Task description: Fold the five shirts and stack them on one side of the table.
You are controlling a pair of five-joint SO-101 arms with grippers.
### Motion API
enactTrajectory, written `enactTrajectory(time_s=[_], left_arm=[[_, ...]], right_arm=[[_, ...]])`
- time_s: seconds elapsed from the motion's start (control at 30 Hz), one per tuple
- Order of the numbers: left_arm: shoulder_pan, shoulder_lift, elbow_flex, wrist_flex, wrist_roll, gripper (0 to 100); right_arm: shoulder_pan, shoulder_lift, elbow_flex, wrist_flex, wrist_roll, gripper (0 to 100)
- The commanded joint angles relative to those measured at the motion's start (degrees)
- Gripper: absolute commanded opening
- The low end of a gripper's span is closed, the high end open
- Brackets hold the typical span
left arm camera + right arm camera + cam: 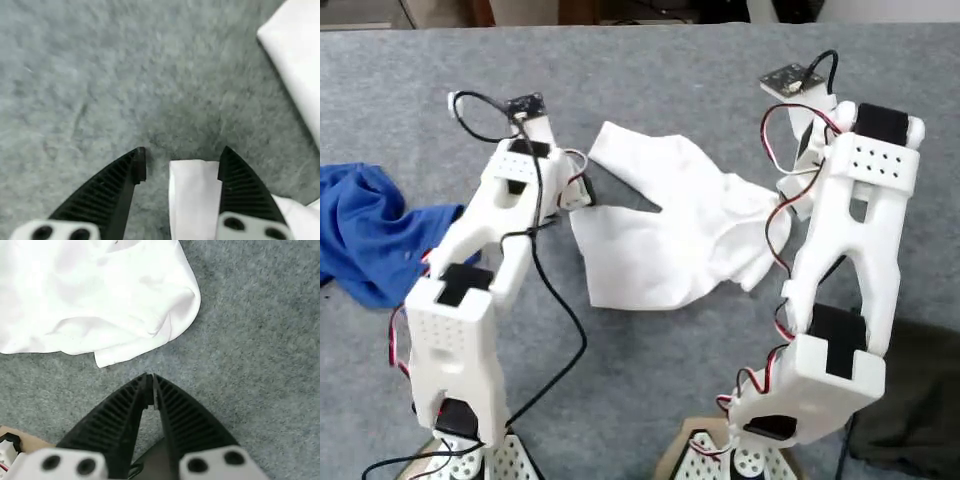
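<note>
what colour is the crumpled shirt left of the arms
The crumpled shirt is blue; high view.

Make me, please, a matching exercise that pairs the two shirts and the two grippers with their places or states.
Things:
1. white shirt
2. blue shirt
3. left gripper
4. right gripper

Places or states:
A. shut, over bare table beside a white hem
B. bunched up on the outer side of the left arm
C. open, with a white fabric edge between its fingers
D. spread out in the middle of the table

Pairs: 1-D; 2-B; 3-C; 4-A
</note>
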Motion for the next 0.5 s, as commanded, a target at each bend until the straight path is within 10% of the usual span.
enactTrajectory(time_s=[0.0, 0.47], left_arm=[[1.2, 2.3, -7.6, 5.7, 0.5, 24], [2.0, 17.8, -28.8, 20.0, 0.6, 16]], right_arm=[[1.2, -2.8, 0.1, -1.8, 0.5, 0.9], [0.9, -2.7, 0.2, -3.3, 0.5, 0.9]])
